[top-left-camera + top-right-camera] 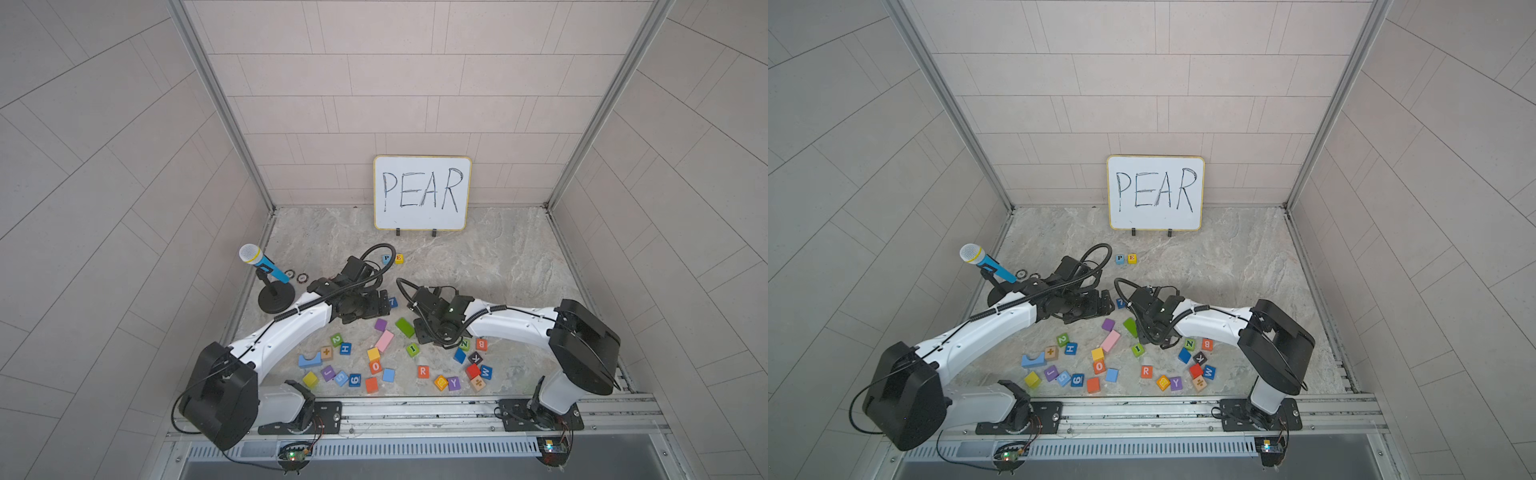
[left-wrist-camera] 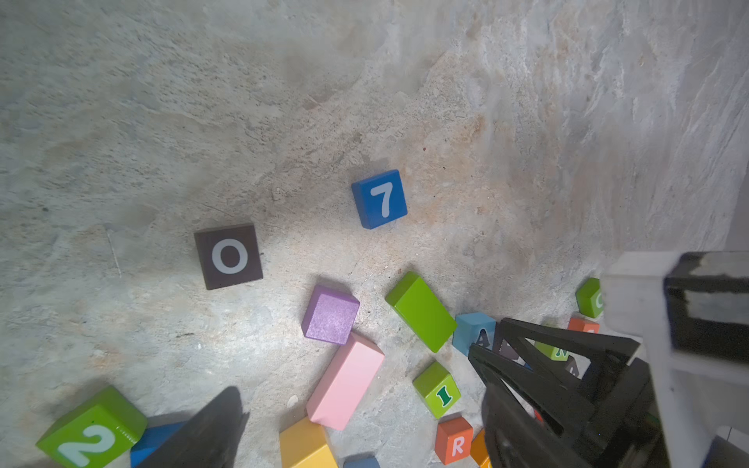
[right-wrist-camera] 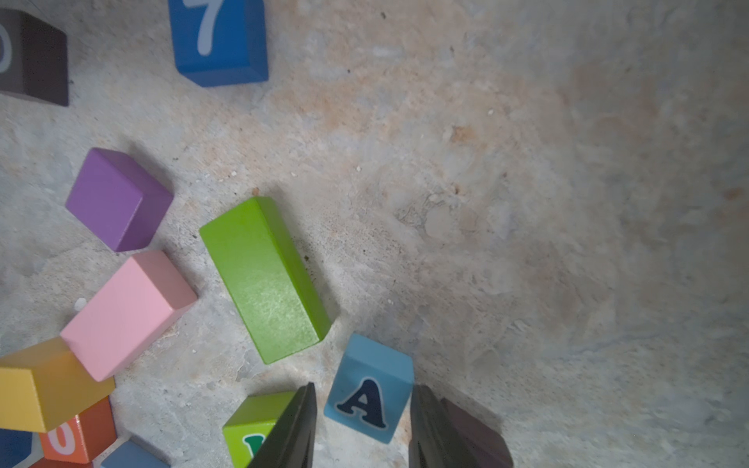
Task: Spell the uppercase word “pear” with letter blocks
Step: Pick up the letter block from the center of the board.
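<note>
The light-blue P block point(image 1: 387, 258) and the yellow E block point(image 1: 399, 258) stand side by side in front of the whiteboard, in both top views. The light-blue A block point(image 3: 371, 389) lies on the table between the fingers of my right gripper point(image 3: 362, 389). Those fingers stand narrowly open round it, with a sliver of table showing on one side. In the top views the right wrist hides the A. The orange R block point(image 1: 423, 371) lies in the pile near the front. My left gripper point(image 2: 364, 405) hovers wide open and empty over the pile, next to a blue 7 cube point(image 2: 380, 198).
A whiteboard point(image 1: 422, 193) reading PEAR leans on the back wall. A toy microphone point(image 1: 262, 259) on a stand is at the left. A long green block point(image 3: 263, 279), a pink block point(image 3: 125, 312) and a purple cube point(image 3: 117, 198) lie close to the A. A dark O cube point(image 2: 228, 256) lies beyond.
</note>
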Controlling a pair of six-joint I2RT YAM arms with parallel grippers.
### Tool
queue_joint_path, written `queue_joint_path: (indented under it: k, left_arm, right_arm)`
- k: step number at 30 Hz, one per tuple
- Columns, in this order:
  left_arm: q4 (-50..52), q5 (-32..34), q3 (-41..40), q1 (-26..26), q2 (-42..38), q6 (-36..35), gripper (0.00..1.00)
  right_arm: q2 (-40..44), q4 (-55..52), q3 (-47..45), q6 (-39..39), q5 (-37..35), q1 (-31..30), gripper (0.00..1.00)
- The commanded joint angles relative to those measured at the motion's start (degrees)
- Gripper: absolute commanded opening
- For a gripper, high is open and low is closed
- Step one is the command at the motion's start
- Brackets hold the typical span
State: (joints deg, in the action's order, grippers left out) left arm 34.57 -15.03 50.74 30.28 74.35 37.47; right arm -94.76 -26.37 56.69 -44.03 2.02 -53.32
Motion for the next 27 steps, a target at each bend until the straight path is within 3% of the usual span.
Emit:
queue_joint_path:
  k: [1, 27]
  left_arm:
    - [1.2, 0.8, -0.5, -0.4, -1.6, -0.5, 0.96]
    - [1.2, 1.1, -0.7, -0.4, -2.1, -0.5, 0.96]
  right_arm:
    - [-1.1, -1.0, 0.7, -1.3, -1.7, -0.2, 0.42]
    - [-2.5, -1.6, 1.2, -1.4, -2.1, 0.0, 0.35]
